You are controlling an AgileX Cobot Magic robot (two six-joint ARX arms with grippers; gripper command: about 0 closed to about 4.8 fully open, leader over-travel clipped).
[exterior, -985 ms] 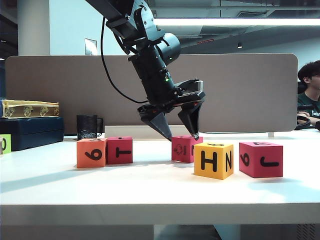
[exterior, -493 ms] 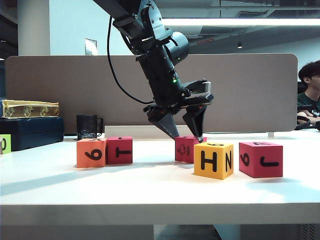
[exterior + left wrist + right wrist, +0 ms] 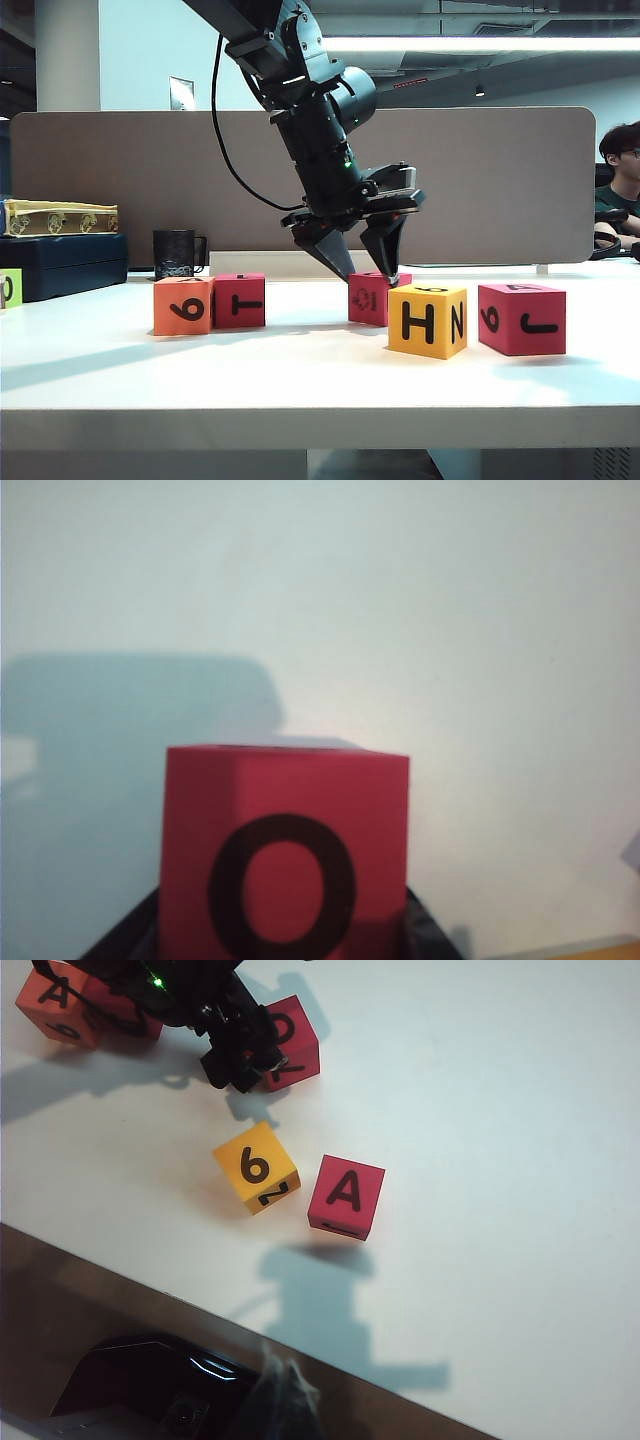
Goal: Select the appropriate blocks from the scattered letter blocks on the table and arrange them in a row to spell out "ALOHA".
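left fingers straddle matte red cube, grip unclear | right fingers pressed together, blurred

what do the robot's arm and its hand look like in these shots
The left arm is glossy black, built of chunky rounded segments, with a small green light on its wrist and a black cable looping beside it. Its left hand has two black wedge-shaped fingers tapering to points. The right hand is out of clear view; only its shadow falls on the table.
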